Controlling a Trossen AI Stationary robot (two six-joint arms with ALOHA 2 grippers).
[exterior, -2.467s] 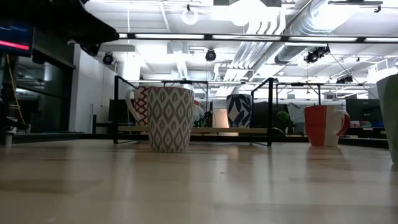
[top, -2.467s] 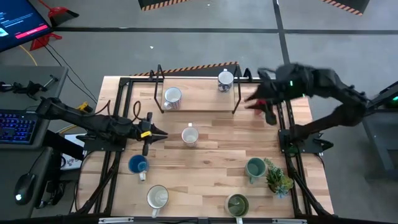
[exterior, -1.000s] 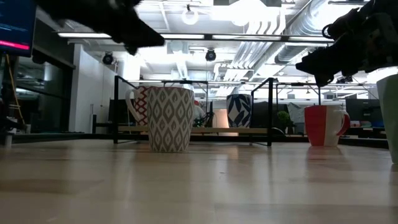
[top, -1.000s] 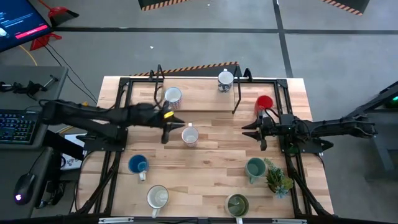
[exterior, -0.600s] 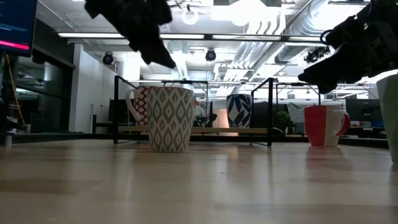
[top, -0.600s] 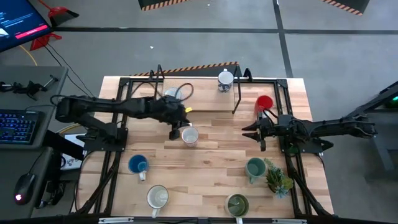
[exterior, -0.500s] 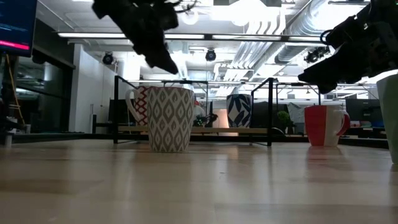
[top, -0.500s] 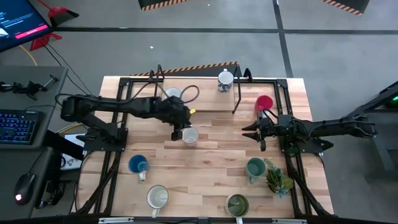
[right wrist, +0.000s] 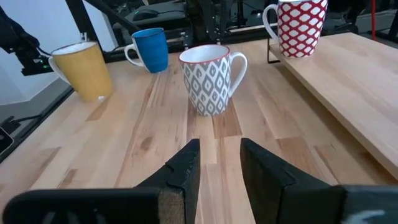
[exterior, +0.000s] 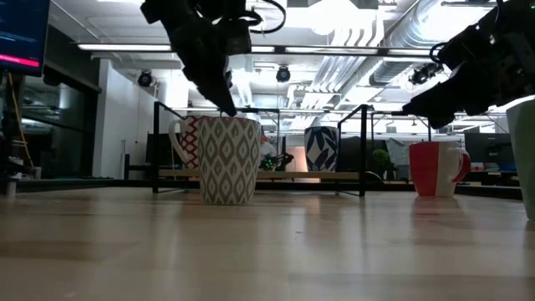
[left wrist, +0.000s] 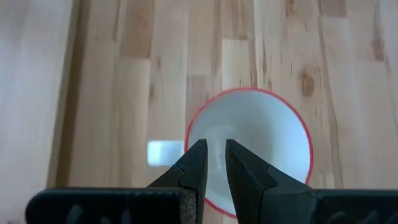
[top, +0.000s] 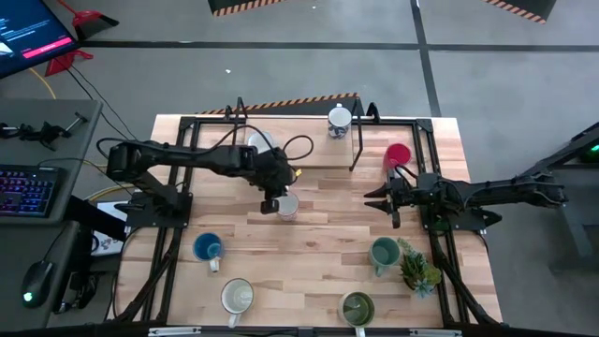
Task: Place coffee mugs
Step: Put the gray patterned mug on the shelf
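The left gripper (top: pixel 270 203) hangs directly above a white ceramic mug with a grey diamond pattern and red-edged rim (left wrist: pixel 249 149), fingers a narrow slit apart, grasping nothing, tips over the near side of the rim. The mug stands upright on the pale wooden tabletop (top: pixel 318 243), just below the fingertips. Likely rigid, glazed, slippery and breakable, it probably wants a pinch across the wall at the rim or through the handle. The right gripper (top: pixel 379 197) waits well off to the side, fingers apart and empty.
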